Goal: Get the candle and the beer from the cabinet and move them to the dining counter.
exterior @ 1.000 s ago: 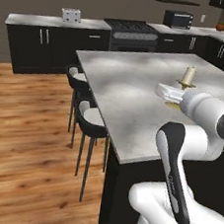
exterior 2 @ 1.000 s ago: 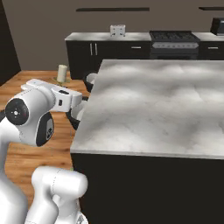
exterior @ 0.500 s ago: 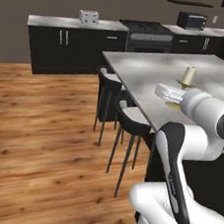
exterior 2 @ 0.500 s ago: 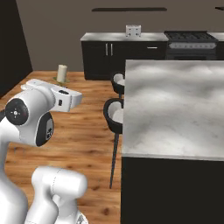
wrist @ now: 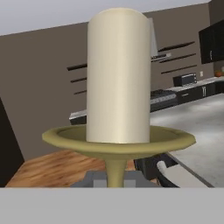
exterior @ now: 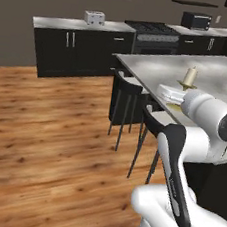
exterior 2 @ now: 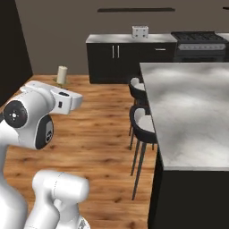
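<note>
While upright, candle [wrist: 118,78] apparently clamped by stem, above pincer [wrist: 114,178]

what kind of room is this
A home kitchen, most likely. A stove sits in a run of dark cabinets along the back wall, a toaster stands on the worktop, and bar stools are tucked under a marble island.
</note>
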Motion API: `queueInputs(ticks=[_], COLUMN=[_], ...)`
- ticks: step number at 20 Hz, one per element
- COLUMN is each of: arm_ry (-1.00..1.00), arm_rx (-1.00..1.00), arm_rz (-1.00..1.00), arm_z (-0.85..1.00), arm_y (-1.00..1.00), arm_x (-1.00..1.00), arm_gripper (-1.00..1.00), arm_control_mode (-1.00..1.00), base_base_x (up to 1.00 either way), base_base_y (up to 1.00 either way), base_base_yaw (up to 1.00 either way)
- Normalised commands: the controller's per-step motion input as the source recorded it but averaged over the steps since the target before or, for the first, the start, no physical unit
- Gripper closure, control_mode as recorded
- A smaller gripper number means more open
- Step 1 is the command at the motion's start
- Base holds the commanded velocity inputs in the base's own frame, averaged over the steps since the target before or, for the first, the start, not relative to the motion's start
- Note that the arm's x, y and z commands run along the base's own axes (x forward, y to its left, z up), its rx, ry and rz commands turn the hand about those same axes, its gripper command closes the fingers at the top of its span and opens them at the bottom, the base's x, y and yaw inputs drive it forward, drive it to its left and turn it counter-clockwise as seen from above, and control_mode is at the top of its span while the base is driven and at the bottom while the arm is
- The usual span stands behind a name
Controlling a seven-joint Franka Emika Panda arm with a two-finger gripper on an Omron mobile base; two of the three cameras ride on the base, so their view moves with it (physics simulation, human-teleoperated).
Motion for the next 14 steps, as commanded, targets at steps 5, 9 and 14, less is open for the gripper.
queueInputs(ticks=[5,9,14], arm_ry=[0.00,0.00,0.00], arm_rx=[0.00,0.00,0.00], arm_rz=[0.00,0.00,0.00], arm_z=[0.00,0.00,0.00], arm_y=[0.00,0.00,0.00], arm_x=[0.00,0.00,0.00], arm_gripper=[1.00,1.00,1.00], arm_control_mode=[1.00,1.00,1.00], base_base_x=[0.46,0.47,0.47], base_base_y=[0.59,0.57,0.55], base_base_yaw=[-0.27,-0.30,-0.31])
